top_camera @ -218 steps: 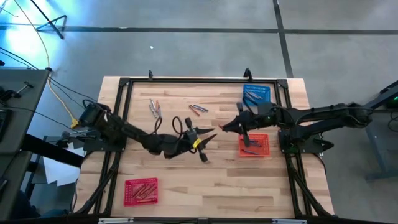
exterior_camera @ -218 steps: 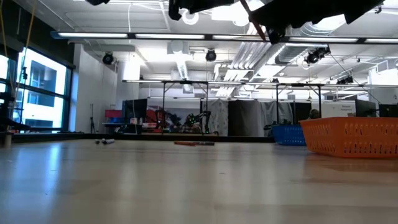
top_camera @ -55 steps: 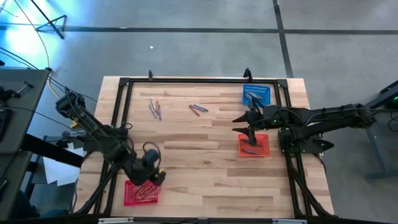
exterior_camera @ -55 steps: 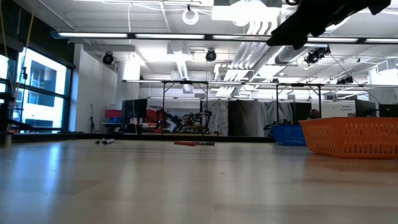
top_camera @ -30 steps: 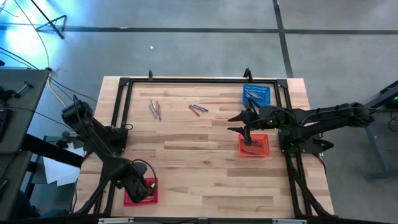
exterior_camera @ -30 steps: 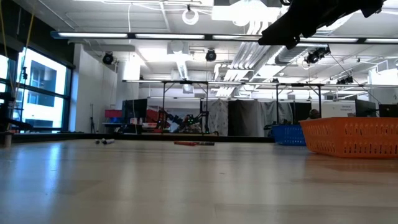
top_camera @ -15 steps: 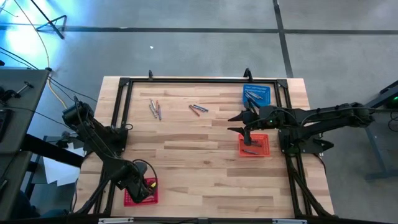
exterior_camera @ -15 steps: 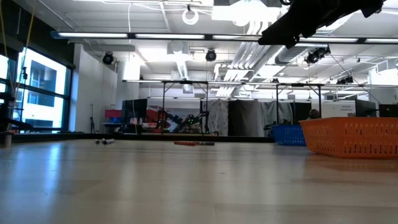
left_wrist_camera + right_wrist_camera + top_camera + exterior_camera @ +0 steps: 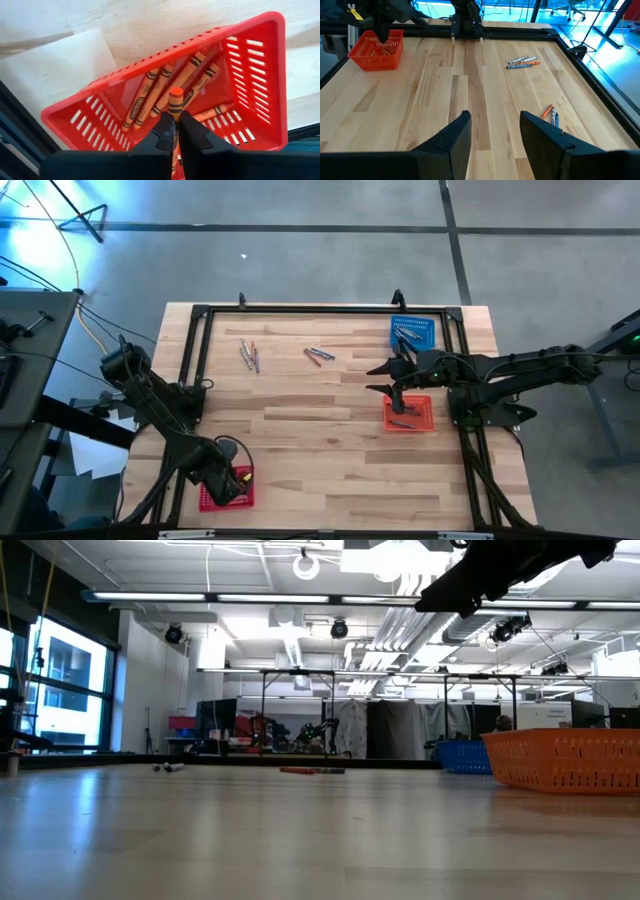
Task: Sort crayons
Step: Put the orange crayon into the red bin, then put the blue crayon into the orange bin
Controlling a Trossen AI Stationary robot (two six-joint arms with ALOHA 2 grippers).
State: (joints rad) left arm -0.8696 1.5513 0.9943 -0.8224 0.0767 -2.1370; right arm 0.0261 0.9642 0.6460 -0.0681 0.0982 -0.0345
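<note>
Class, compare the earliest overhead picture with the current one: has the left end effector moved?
Yes. The left end effector has moved from mid-table to the near-left corner, over the red basket, shut on an orange crayon.

Left claw (image 9: 176, 131) is closed on an upright orange crayon (image 9: 174, 102), held over a red basket (image 9: 260, 75). Several more orange crayons (image 9: 165, 95) lie on the basket floor. The basket sits on a pale wooden surface (image 9: 150, 25).
</note>
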